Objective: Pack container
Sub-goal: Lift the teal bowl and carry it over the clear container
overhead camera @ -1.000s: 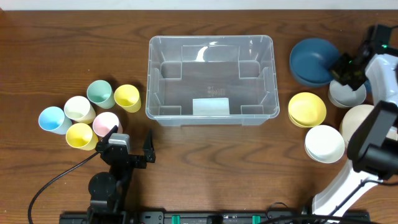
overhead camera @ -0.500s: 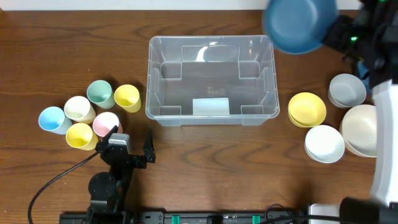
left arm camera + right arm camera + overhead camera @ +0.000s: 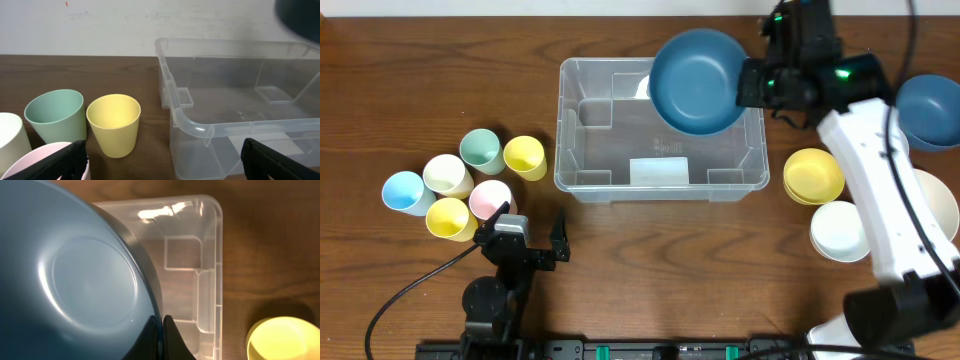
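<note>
Container (image 3: pixel 610 140), clear plastic. Overhead view: it stood mid-desk (image 3: pixel 650 260), partly beneath the right gripper (image 3: pixel 748 85), which was clamped on the rim of a dark blue bowl (image 3: pixel 696 80) over the bin's far right corner. The left gripper (image 3: pixel 530 228) was spread wide, with the container beyond it.

Left wrist view: container (image 3: pixel 200 127) ahead-right of the gripper; yellow cup (image 3: pixel 113 122) and green cup (image 3: pixel 54 115) ahead-left.

Right wrist view: the gripper pinched the bowl (image 3: pixel 75 280) rim, with the container (image 3: pixel 200 280) below.
</note>
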Available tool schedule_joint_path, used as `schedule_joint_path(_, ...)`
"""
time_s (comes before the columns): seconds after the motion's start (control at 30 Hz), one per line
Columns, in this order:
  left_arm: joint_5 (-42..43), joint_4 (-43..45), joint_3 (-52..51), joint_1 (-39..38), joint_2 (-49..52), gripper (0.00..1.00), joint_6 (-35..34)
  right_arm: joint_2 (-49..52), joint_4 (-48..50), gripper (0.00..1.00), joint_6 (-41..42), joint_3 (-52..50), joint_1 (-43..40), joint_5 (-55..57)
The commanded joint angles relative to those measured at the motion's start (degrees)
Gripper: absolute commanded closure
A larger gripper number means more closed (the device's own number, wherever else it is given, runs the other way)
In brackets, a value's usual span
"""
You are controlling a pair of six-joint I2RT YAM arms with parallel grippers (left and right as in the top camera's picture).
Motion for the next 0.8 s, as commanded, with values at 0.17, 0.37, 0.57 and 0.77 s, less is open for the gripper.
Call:
schedule_joint_path(0.17, -0.3, -0.6, -1.7, 0.2, -0.3, 0.02, 1.0, 8.2, 0.4, 0.99, 1.2, 0.2, 0.8, 5.1)
schedule_joint_path(0.37, -0.3, -0.6, -1.7, 0.2, -0.3, 0.02, 1.0, 12.5, 3.0, 0.99, -0.1, 0.2, 0.9, 8.7)
schedule_joint_path(0.57, -0.3, -0.6, -1.7, 0.2, -0.3, 0.02, 1.0, 15.1, 5.1, 0.99, -0.2, 0.1, 0.9, 9.3)
schedule_joint_path(0.77, -0.3, -0.6, -1.7, 0.2, -0.3, 0.02, 1.0, 16.1, 6.4, 0.99, -0.3, 0.1, 0.9, 9.3)
